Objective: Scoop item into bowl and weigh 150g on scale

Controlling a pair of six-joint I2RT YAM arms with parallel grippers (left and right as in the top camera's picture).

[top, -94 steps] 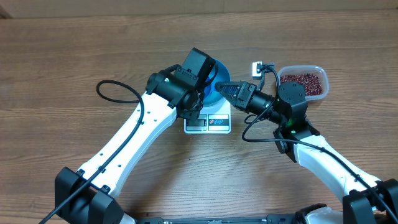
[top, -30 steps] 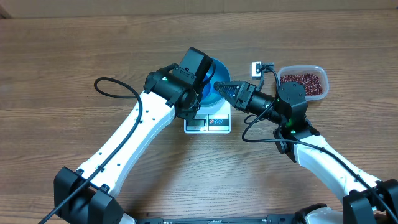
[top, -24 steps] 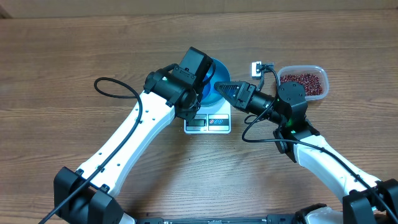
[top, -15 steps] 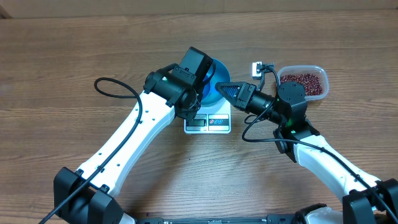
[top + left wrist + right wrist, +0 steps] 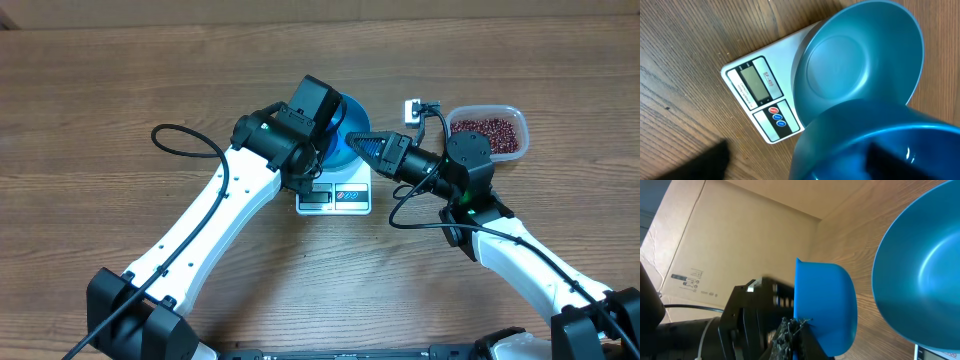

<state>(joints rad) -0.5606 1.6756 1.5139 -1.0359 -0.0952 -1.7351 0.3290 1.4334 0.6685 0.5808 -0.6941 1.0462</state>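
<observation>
Left gripper (image 5: 792, 157) wider by smooth bowl (image 5: 860, 65)

Left tool (image 5: 799, 157) spread wide; right tool (image 5: 358, 143) pinched shut.

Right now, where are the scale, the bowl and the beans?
scale (image 5: 754, 83), left wrist view, display window.
bowl (image 5: 925, 270), right wrist view, inner wall.
beans (image 5: 487, 132), overhead view, middle of the heap.

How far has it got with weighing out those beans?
Done: the bowl is on the scale. In hand: the right claw grips the blue scoop beside the bowl. To do: no beans show in the bowl; they lie in the tub, so scooping and weighing remain.
</observation>
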